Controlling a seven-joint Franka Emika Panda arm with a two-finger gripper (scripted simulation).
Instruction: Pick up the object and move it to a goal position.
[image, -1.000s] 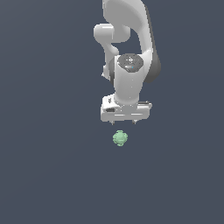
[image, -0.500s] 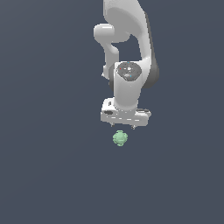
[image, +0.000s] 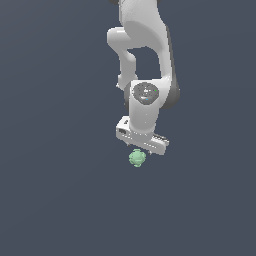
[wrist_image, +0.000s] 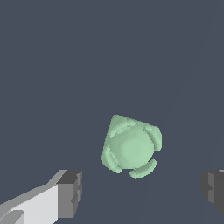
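Background: we see plain dark grey-blue all around.
Arm: our white arm (image: 145, 60) reaches down from the top of the exterior view.
Gripper: our gripper (wrist_image: 142, 194) is spread wide and holds nothing; one finger (wrist_image: 65, 194) shows at each side.
Object: our small green bumpy lump (wrist_image: 131, 146) sits just under the gripper, between the fingers but not touching them.

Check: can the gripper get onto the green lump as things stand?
Probably yes. The gripper is open, its fingers spread wider than the green lump, which lies just ahead of them. Nothing else is near it in either view.
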